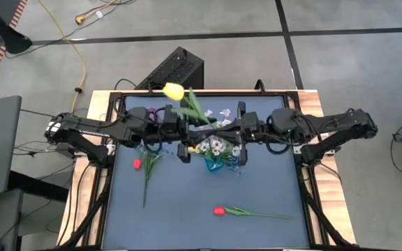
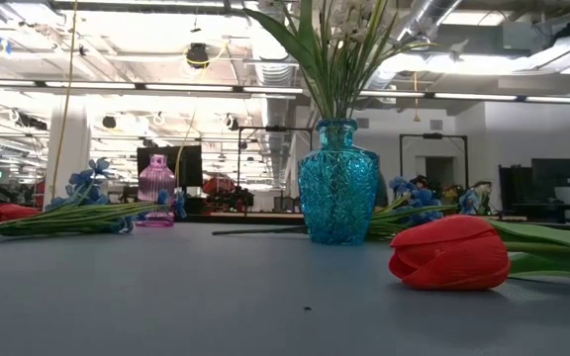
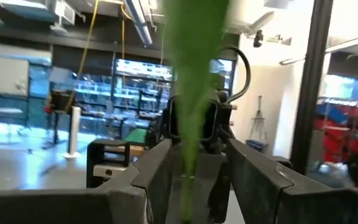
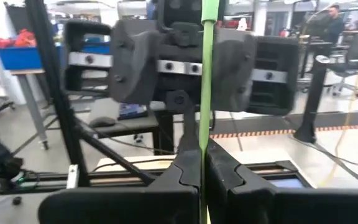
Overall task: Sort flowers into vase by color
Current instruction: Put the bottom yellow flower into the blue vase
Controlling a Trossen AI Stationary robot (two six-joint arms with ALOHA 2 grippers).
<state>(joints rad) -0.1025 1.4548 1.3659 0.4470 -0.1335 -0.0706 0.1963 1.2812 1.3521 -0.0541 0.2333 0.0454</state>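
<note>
A yellow tulip (image 1: 174, 90) on a green leafy stem (image 1: 199, 111) is held high over the table's far middle. My right gripper (image 1: 230, 130) is shut on its stem (image 4: 204, 93). My left gripper (image 1: 187, 130) faces it and is open. Its fingers (image 3: 160, 171) stand on either side of the stem (image 3: 188, 177), and I cannot tell if they touch it. A blue glass vase (image 1: 215, 162) holding white sprigs (image 1: 215, 146) stands below the grippers. It also shows in the low view (image 2: 337, 183). Neither gripper shows in the low view. My right gripper pinches the tulip's green stem (image 4: 202, 163) between its two fingers. The fingers lie level, come from the table's right side and cross the stem. The stem stands roughly upright, lifted clear of the table, with the yellow bloom above.
A pink vase (image 2: 156, 191) stands at the far left. Red tulips lie on the mat at the left (image 1: 137, 164) and near the front (image 1: 218, 210). Blue sprigs (image 1: 239, 164) lie by the left red tulip and beside the blue vase.
</note>
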